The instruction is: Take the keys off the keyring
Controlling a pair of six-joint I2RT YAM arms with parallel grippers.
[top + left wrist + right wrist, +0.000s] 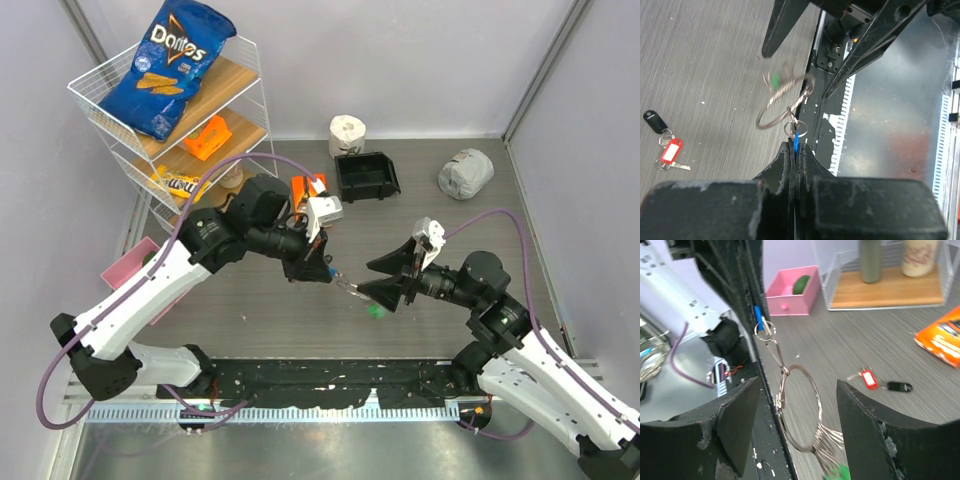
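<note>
My left claw (796,151) is pressed together on the blue-tagged key (796,142), held above the surface (710,55). The key's small loop links to the keyring (818,399), which hangs in the air between the spread jaws of my right claw (796,387). A green-tagged key (838,473) dangles at the ring's other end. A red-tagged key (671,150) and a black-headed key (655,120) lie on the surface, well apart from the ring, seemingly already off. The step in hand looks like freeing the blue key; next, my right claw needs to close and steady the ring while the left works the loop off the wire
</note>
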